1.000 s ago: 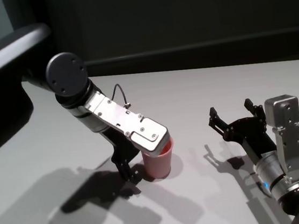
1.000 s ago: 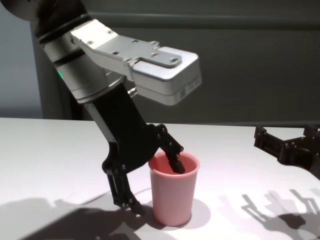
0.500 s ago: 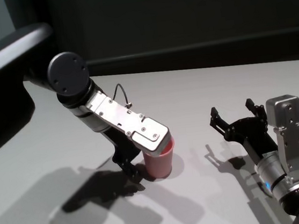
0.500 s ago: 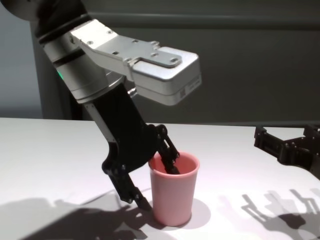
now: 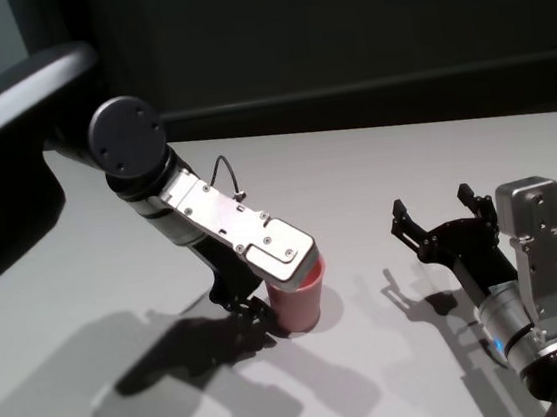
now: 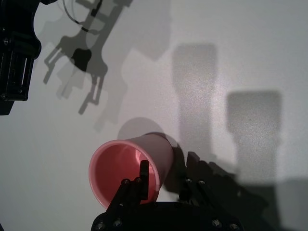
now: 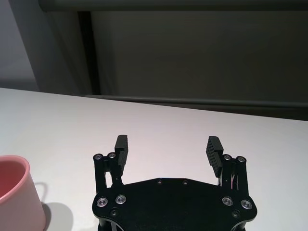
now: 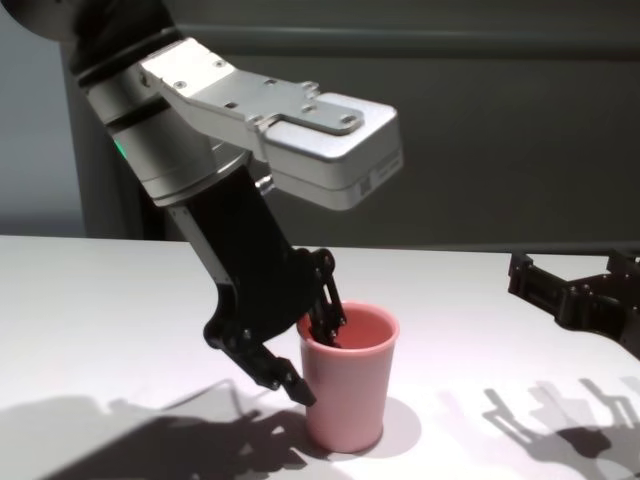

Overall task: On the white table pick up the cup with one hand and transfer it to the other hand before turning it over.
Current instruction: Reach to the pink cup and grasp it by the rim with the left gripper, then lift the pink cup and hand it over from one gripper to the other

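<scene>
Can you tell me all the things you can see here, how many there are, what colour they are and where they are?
cup: one, pale pink, standing upright on the table, mouth up, in front of the robot a little to its left.
white table: one, plain white, spread under everything.
wall behind the table: one, dark grey, along the table's far edge.
left claw: one, black on a silver-grey arm, at the cup's rim, one finger inside the cup and one outside near its wall.
right claw: one, black, fingers wide open, holding nothing, above the table to the right of the cup and apart from it.
</scene>
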Robot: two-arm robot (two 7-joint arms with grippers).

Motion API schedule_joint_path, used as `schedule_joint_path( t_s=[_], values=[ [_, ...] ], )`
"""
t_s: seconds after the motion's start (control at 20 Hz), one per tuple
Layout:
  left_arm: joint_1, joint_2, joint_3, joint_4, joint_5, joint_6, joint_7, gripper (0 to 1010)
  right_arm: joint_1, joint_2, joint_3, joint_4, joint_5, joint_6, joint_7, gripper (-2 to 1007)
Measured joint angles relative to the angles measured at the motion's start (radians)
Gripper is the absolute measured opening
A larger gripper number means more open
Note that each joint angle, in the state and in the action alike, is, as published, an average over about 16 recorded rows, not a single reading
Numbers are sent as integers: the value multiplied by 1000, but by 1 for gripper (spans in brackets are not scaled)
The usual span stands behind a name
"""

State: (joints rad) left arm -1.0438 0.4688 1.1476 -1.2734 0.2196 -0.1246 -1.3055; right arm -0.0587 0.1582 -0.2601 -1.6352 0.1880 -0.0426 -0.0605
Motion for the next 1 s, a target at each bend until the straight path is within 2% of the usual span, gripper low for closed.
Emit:
schedule_joint_path(
  t_s=[0.25,0.5,0.75,1.0],
  values=[
    [0,0,0,0,0,0,0,243,0,0,0,0,0,0,0,1002],
    [0,0,0,0,0,0,0,123,0,0,0,0,0,0,0,1002],
    [4,2,-4,-3,-6,4,7,62,0,0,0,0,0,0,0,1002],
    [24,17,-27,-21,-40,26,37,54,0,0,0,0,0,0,0,1002]
  ],
)
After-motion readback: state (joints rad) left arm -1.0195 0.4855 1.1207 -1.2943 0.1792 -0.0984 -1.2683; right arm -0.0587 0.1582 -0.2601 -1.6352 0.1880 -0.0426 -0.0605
